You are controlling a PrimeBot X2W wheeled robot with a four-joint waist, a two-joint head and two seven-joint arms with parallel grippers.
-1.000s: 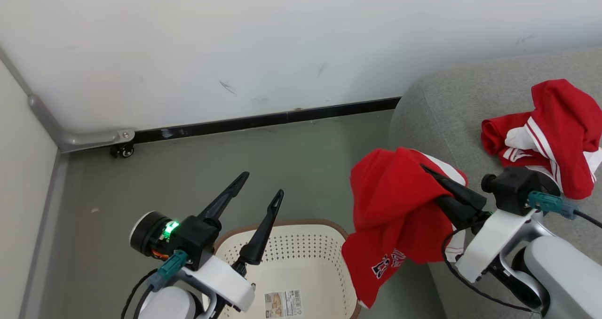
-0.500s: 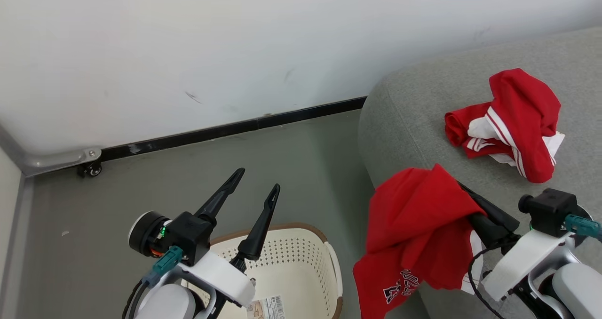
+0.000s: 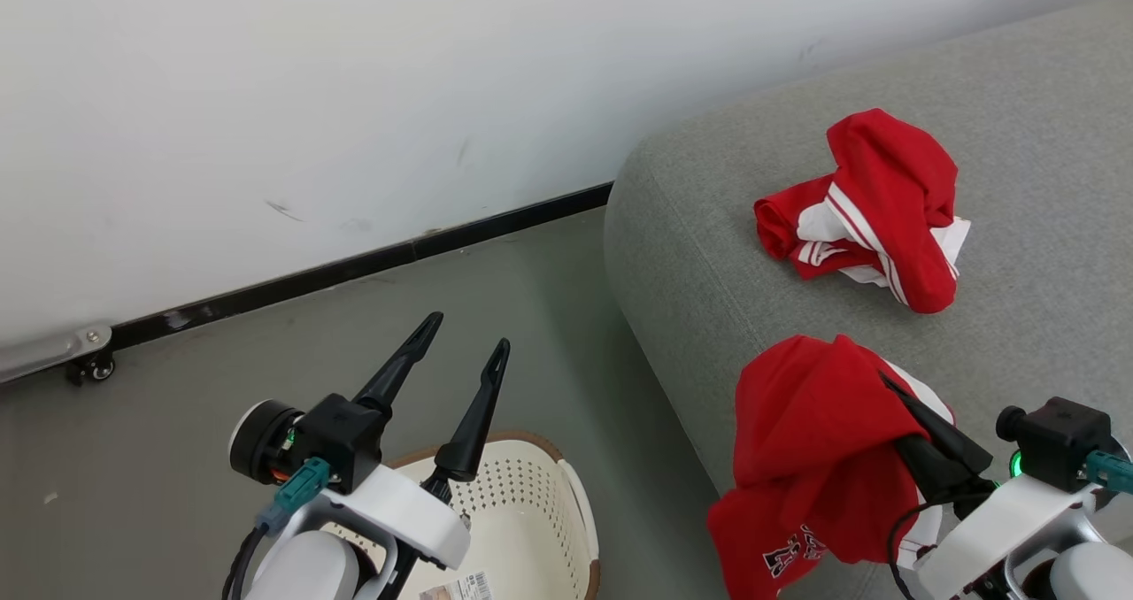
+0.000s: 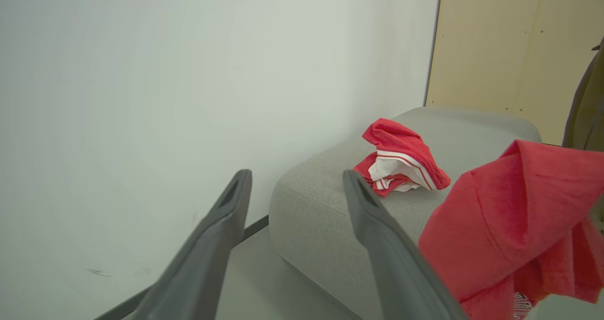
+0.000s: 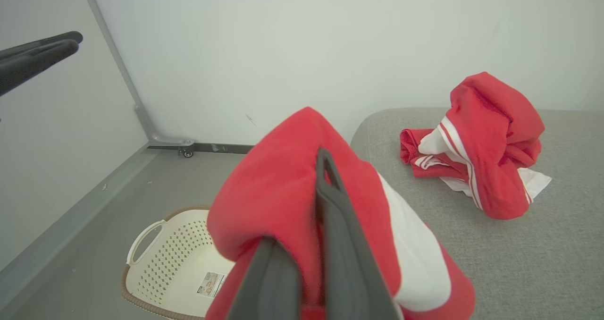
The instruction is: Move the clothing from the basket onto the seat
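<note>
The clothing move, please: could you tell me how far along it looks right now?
Done: the striped red-and-white garment lies on the grey seat. In hand: the right gripper, jaws shut, holds the lettered red garment at the seat's near edge, part dangling past it. Left: set it down on the seat and release. The visible part of the basket holds only a paper label.

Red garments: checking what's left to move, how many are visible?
2. The striped garment lies on the seat; the lettered garment hangs from the right gripper. Part of the basket is hidden.
</note>
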